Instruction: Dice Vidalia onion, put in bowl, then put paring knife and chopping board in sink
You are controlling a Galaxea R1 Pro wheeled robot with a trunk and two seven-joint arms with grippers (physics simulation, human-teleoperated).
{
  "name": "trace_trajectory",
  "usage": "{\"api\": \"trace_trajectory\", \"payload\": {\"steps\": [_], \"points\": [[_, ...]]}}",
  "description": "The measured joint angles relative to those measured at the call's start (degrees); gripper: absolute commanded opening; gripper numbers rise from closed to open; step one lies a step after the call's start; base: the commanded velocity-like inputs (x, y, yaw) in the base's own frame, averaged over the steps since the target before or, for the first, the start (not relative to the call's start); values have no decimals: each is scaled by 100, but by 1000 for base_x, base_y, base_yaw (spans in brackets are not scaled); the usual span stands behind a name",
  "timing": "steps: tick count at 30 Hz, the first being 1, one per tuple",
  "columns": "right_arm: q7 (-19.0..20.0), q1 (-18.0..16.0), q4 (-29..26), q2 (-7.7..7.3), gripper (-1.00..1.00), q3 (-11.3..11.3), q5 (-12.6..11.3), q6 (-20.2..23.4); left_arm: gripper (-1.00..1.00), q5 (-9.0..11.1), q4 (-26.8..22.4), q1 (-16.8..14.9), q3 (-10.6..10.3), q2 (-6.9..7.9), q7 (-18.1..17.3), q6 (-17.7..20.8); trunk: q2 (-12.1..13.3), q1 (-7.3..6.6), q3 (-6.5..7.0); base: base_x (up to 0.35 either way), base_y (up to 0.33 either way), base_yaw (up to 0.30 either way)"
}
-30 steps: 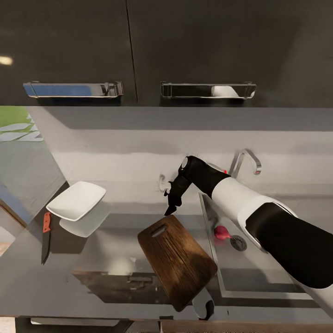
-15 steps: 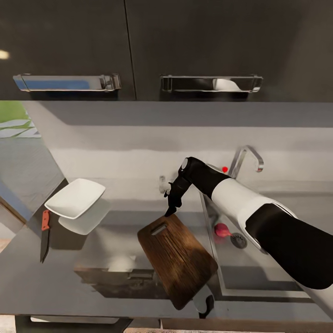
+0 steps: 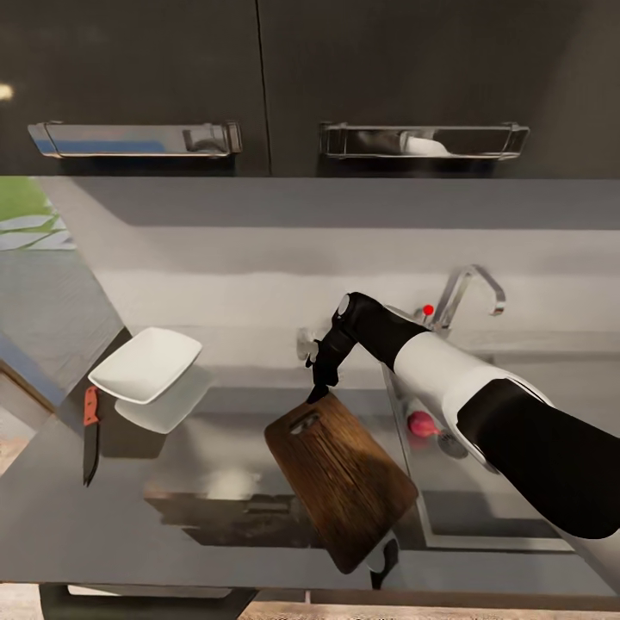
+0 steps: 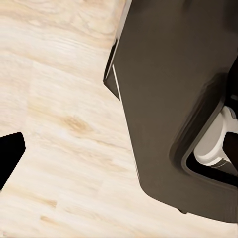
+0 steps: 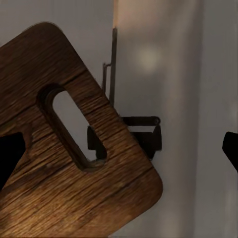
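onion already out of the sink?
No, the Vidalia onion lies in the sink near the drain; the chopping board on the countertop is bare.

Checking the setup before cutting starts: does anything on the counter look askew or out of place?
Yes. The chopping board lies skewed, and one corner juts past the countertop front edge. The Vidalia onion sits in the sink. Bowl and paring knife look fine.

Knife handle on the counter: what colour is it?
Red, on the knife lying left of the white bowl; the head view shows it best.
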Motion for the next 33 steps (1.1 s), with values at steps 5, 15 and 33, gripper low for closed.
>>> {"api": "trace_trajectory", "payload": {"steps": [5,15,33], "points": [[-3,0,1,0,100,0,0,-4,100,0,38,0,3,0,-1,-6,0,0,-46,0,25,0],[-20,136,5,1,100,2,6,-93,100,1,55,0,2,0,-1,-8,0,0,-139,0,2,0],[-66,289,97,0,100,5,26,-341,100,3,72,0,-7,0,-1,0,-1,0,-291,0,0,0]]}}
